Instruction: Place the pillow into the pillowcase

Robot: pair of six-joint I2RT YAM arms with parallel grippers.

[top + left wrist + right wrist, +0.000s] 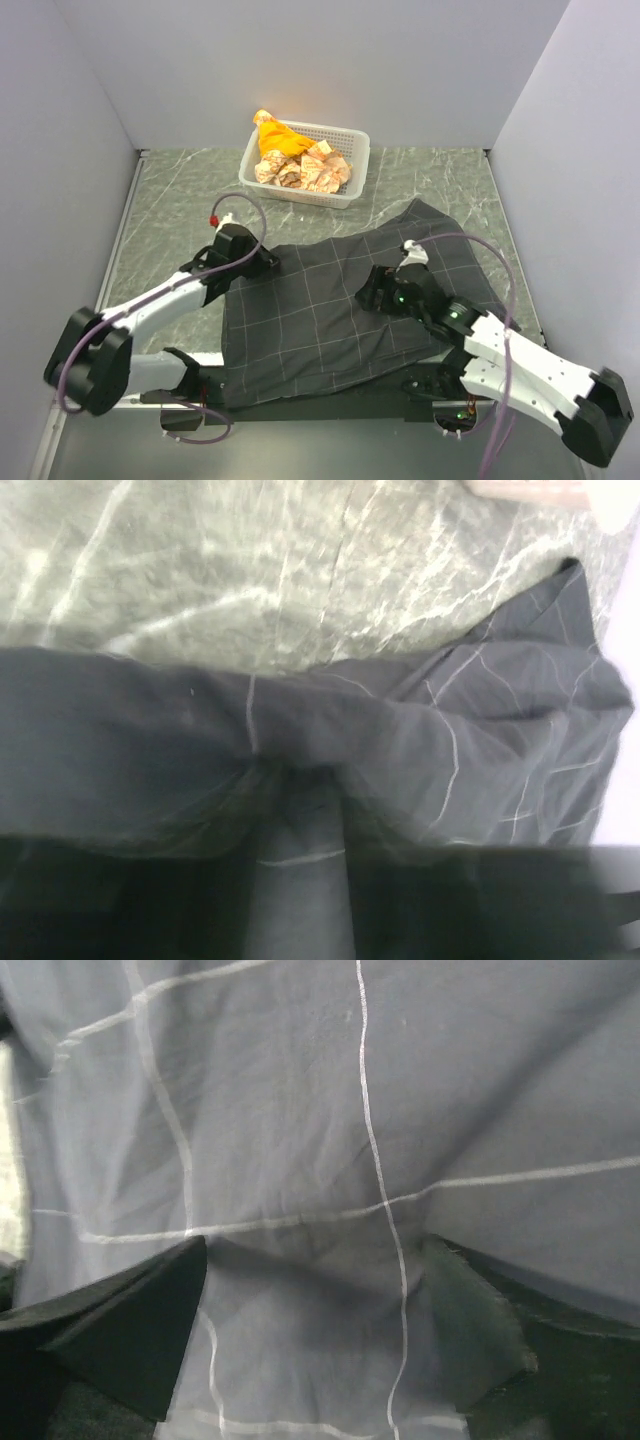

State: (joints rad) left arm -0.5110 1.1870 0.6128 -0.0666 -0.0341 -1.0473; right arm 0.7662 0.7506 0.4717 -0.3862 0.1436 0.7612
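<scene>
Top external showed the pillowcase (320,310) lying rumpled on the desk (180,200) — soft and light, I judged, best pinched at an edge — right jaws spread over it, left jaws' state untellable, pillow nowhere visible.

Charcoal grid-checked pillowcase (320,310) lies spread out, slightly rumpled.

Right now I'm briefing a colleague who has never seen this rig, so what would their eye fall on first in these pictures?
First, the big dark grid-checked pillowcase, sprawled rumpled across the middle of the table. The left gripper is at its far-left edge and the right gripper is down on its right half. Next comes the white basket at the table's far edge, holding an orange item and pale crumpled pieces.
</scene>
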